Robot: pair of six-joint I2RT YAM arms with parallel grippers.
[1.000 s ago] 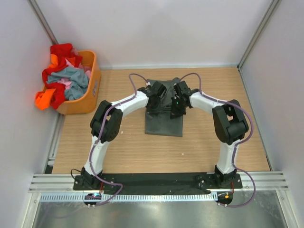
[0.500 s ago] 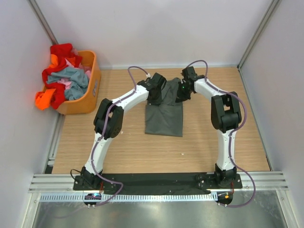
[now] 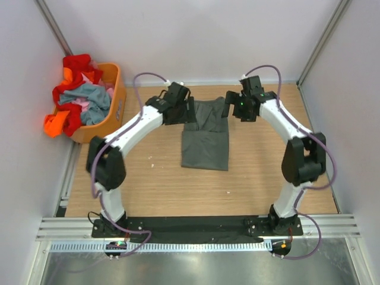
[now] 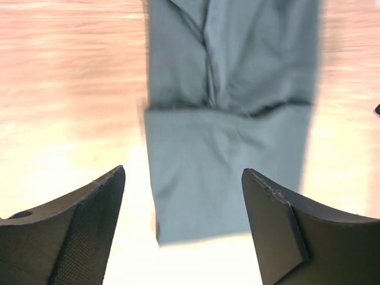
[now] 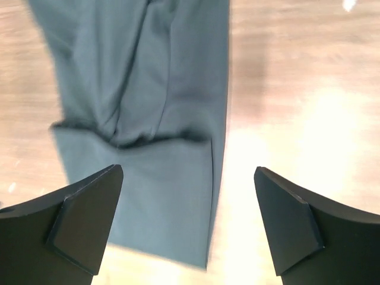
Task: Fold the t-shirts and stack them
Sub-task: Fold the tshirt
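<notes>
A dark grey t-shirt (image 3: pixel 205 138) lies on the wooden table, folded into a narrow strip with its near end doubled over. My left gripper (image 3: pixel 187 111) hovers open at the strip's far left edge. On the far right side my right gripper (image 3: pixel 233 107) is open too. In the left wrist view the grey shirt (image 4: pixel 228 119) lies below the left gripper (image 4: pixel 183 172), with nothing between the fingers. The right wrist view shows the shirt (image 5: pixel 148 89) under the right gripper (image 5: pixel 187 168), also free of the fingers. More t-shirts (image 3: pixel 80 95), red, orange, pink and blue-grey, are heaped in the basket.
An orange plastic basket (image 3: pixel 114 119) stands at the table's far left corner, with cloth hanging over its left side. White walls close in the back and both sides. The arm bases sit on a black rail at the near edge.
Both grippers opened and let go of the grey shirt, then drew apart and toward the far end. The shirt now lies flat with its near end folded over.
</notes>
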